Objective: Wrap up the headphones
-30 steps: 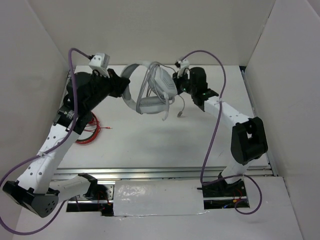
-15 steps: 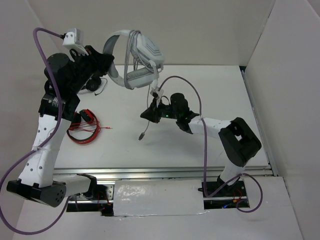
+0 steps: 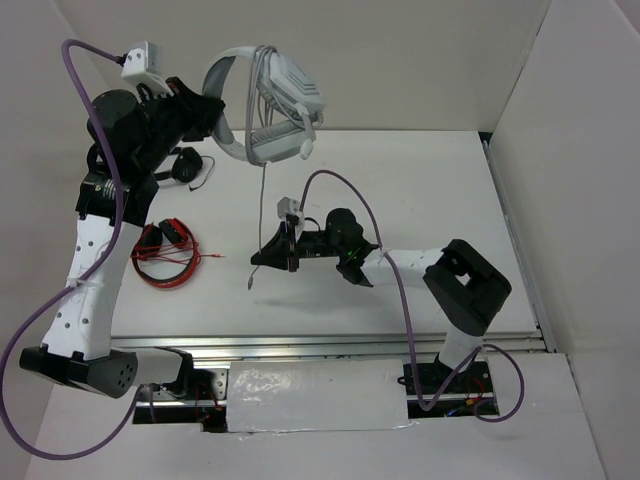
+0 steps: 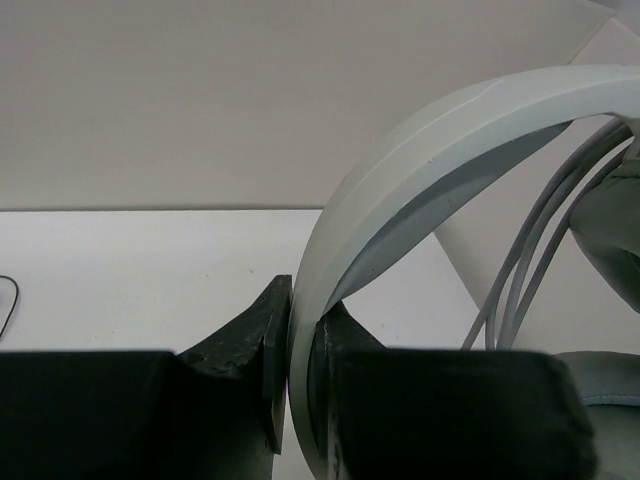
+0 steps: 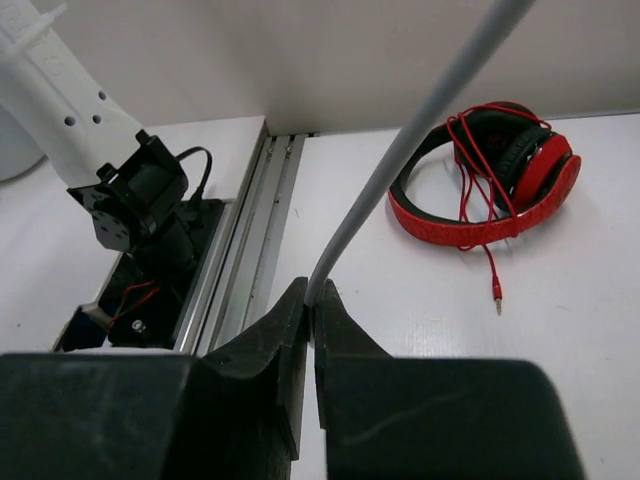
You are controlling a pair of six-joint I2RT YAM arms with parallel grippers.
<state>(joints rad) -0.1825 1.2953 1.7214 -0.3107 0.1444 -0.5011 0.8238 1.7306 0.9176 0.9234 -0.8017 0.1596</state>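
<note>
Since prev frame the right end effector (image 3: 263,252) swung lower-left, pinched shut on the grey cable (image 3: 263,200), taut under the light grey headphones (image 3: 285,95); left end effector (image 3: 213,118) clamps their headband (image 4: 400,180), high over desk (image 3: 430,190) rear; red headphones (image 5: 470,232) at left

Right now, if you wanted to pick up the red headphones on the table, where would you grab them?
Probably the headband of the red headphones, coming straight down from above. They lie flat on the table, so the thin curved band has bare space on both sides to pinch across; the earcups are bulkier and wound with red cable.
</note>
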